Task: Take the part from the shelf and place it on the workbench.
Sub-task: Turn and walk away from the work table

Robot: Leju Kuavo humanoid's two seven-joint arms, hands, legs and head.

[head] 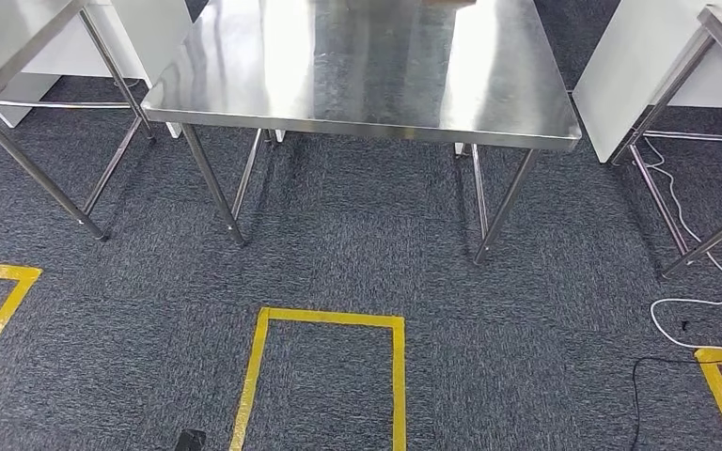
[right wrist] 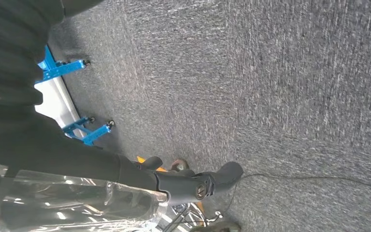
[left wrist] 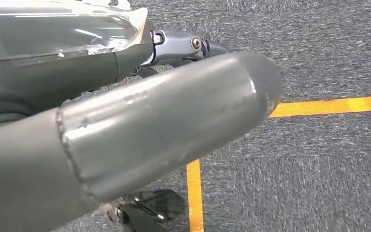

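So I'm looking down at dark grey carpet with yellow tape squares point(head: 329, 376) marked on it, and the shiny stainless steel workbench point(head: 367, 66) stands straight ahead, another steel table point(head: 19, 47) to its left and a white cable point(head: 686, 235) trailing on the floor to its right. My left hand point(left wrist: 140, 125) hangs over the carpet with its thick grey thumb right up against the camera, and honestly I can't tell if it's clenched or loose. My right hand point(right wrist: 193, 186) hangs over the carpet too, dark fingers stretched out and holding nothing, and I can't spot the part anywhere.
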